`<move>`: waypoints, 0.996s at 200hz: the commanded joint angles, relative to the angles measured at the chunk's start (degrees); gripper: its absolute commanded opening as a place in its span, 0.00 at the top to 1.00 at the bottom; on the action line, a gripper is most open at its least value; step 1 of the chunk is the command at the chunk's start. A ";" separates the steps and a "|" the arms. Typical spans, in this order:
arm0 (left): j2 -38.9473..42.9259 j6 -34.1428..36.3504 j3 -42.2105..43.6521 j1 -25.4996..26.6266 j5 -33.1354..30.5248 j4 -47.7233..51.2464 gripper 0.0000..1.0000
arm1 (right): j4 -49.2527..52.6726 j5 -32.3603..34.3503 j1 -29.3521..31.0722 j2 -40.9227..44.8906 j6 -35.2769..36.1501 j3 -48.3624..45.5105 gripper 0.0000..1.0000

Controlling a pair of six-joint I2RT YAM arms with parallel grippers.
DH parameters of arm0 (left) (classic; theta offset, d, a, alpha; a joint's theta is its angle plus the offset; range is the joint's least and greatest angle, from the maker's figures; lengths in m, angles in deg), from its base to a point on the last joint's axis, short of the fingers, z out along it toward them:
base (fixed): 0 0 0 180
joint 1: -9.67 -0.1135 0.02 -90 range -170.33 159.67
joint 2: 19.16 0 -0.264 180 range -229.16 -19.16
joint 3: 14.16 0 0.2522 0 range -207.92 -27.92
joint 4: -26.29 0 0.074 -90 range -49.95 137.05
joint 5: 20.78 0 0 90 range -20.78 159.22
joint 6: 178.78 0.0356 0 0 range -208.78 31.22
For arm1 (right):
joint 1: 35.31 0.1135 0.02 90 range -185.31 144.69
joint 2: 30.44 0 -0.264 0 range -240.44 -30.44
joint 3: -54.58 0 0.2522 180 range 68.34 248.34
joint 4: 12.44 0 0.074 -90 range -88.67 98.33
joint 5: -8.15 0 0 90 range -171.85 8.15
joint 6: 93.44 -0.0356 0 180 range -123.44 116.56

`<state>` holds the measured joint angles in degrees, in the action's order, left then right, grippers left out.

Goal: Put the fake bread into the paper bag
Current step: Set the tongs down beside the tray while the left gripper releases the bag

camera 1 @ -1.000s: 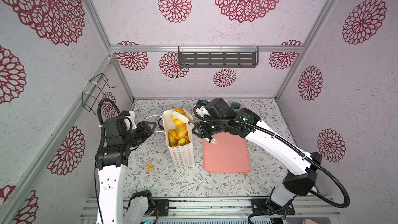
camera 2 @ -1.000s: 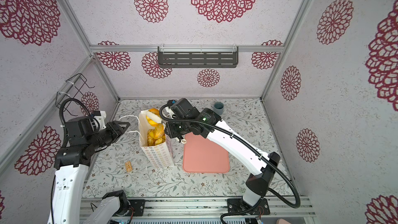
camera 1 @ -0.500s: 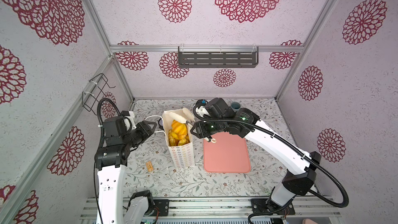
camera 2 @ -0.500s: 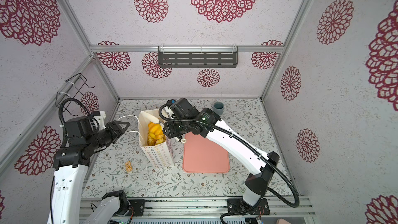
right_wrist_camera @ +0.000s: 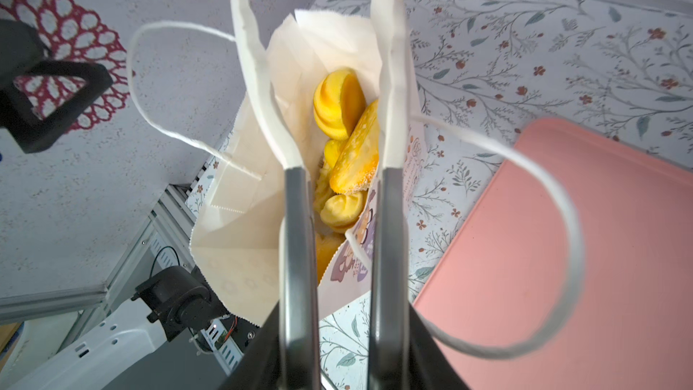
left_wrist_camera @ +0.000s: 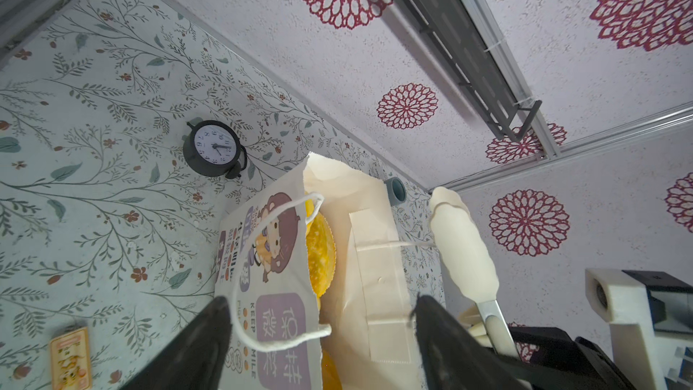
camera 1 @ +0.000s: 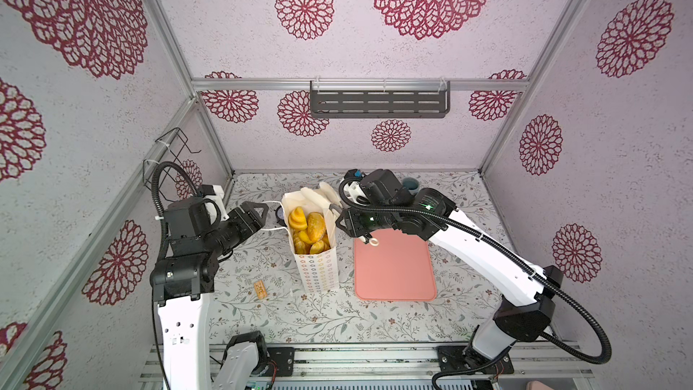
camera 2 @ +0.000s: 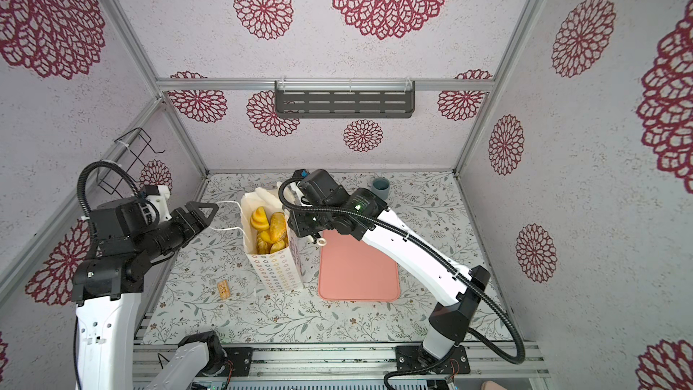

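Observation:
The white paper bag (camera 1: 317, 268) (camera 2: 277, 272) (left_wrist_camera: 270, 256) stands upright mid-table with its mouth open. Several pieces of golden fake bread (camera 1: 309, 225) (camera 2: 268, 223) (right_wrist_camera: 339, 105) lie inside it. My left gripper (camera 1: 258, 217) (camera 2: 204, 213) (left_wrist_camera: 320, 300) is open just left of the bag. The bag's white cord handle (left_wrist_camera: 277, 345) hangs loose between its jaws. My right gripper (camera 1: 343, 219) (camera 2: 296, 225) (right_wrist_camera: 343, 332) is shut on metal tongs (right_wrist_camera: 390, 69) (left_wrist_camera: 465, 245). The cream tong tips stand apart over the bag's mouth with nothing between them.
A pink mat (camera 1: 393, 268) lies right of the bag. A small tan cracker piece (camera 1: 260, 290) sits front left of the bag. A black clock (left_wrist_camera: 215, 148) lies behind the bag on its left. A grey cup (camera 2: 380, 187) stands at the back. A dark shelf (camera 1: 378, 103) hangs on the back wall.
A bread piece held high in the tongs over the bag has dropped inside, and the tongs are empty. My left gripper's jaws have spread wide, letting go of the cord handle.

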<state>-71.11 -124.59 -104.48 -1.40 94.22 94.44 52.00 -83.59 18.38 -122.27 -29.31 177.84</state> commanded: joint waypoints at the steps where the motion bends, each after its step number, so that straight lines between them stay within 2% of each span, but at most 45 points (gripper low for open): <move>1: 0.70 2.28 -2.55 -0.53 -3.69 2.36 0.08 | -4.88 3.79 -4.25 8.84 1.24 -2.68 0.59; 25: 1.13 3.21 -3.86 -0.66 -8.08 2.93 0.00 | -6.96 4.11 -12.87 15.80 -0.68 -11.10 0.60; 64: 2.44 1.83 0.60 -1.42 -14.22 -0.72 0.03 | -5.90 7.61 -29.62 23.34 -0.33 -25.02 0.60; 91: 3.44 -0.97 6.18 -3.08 -17.21 -5.15 0.03 | -6.11 8.41 -39.90 23.93 2.78 -35.56 0.61; 123: 5.04 -5.98 14.58 -6.64 -17.52 -12.13 0.03 | -12.24 8.29 -49.55 21.24 5.81 -47.68 0.61; 152: 4.14 -9.21 21.11 -8.81 -16.22 -18.34 0.03 | -17.08 7.30 -54.35 15.49 7.46 -51.92 0.60; 199: 0.02 -12.80 26.75 -10.55 -14.62 -25.98 0.03 | -20.82 8.33 -55.36 6.55 10.24 -50.59 0.57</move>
<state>-70.01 -134.16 -79.19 -11.08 78.79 75.82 36.11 -76.07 -36.78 -114.23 -22.23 124.57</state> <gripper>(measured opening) 0.974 0.418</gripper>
